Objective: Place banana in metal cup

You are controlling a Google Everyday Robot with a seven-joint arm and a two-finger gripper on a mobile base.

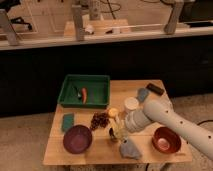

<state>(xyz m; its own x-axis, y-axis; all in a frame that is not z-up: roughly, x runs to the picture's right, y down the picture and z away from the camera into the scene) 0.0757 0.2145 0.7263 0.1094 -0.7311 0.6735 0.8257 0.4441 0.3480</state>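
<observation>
My gripper (120,126) is at the end of the white arm that reaches in from the right, low over the table's front middle. The pale-yellow shape at the arm's end is the gripper itself. The dark shape there is the tip of a gripper finger. I cannot tell whether the banana touches the cup or is inside it.
On the wooden table (90,155) are a green bin (85,90) holding a carrot (84,93), a purple bowl (77,138), a red-brown bowl (165,139), a green sponge (68,121), grapes (100,120), an orange fruit (113,112), a white cup (131,104) and a grey cloth (131,149).
</observation>
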